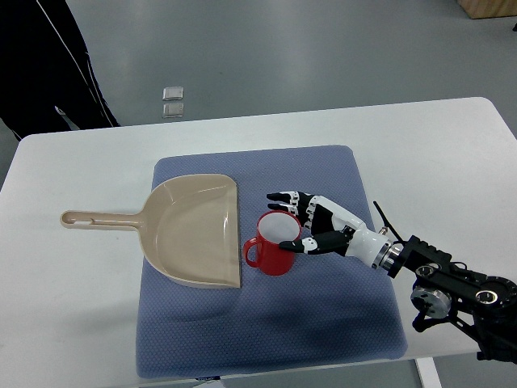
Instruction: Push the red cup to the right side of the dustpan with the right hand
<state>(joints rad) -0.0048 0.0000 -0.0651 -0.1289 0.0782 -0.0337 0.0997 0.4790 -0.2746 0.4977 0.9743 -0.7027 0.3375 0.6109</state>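
Note:
A red cup (275,243) stands upright on the blue mat (323,323), its handle pointing left toward the beige dustpan (194,230). The cup sits just right of the dustpan's open straight edge, close to it. My right hand (300,220) reaches in from the lower right and rests against the cup's right side. Its fingers (284,196) are spread along the far rim and the thumb (292,246) lies on the near side. The fingers do not close around the cup. The dustpan's handle (101,219) points left onto the white table.
The white table (452,162) carries the blue mat in the middle. Black cloth hangs beyond the far left corner. Two small pale squares (172,101) lie on the floor behind the table. My left arm does not show.

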